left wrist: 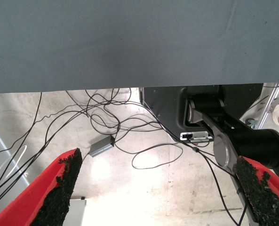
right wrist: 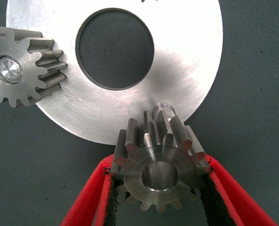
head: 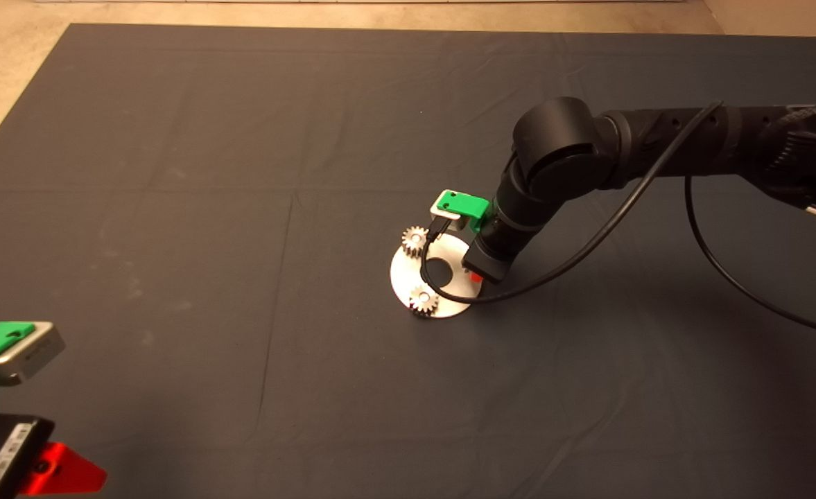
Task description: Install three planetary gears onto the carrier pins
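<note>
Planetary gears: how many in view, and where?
3. Two small silver toothed metal gears sit on pins at the flat shiny metal disc rim; a third is gripped in the right end effector, beside the free pin.

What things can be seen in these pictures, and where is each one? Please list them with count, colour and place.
mat: one, dark grey, covers the table.
disc: one, shiny silver, large centre hole, lying flat near the middle of the mat.
planetary gears on pins: two, silver, one at the disc's far edge, one at its near edge.
third gear: one, grey, held just above and beside the last pin.
free carrier pin: one, silver, upright at the disc's rim.
cables: several, black, on the pale floor beyond the mat.
small box: one, grey, among the cables.
right gripper: red fingers shut on the third gear, over the disc.
left gripper: open, parked at the mat's lower left edge.
</note>
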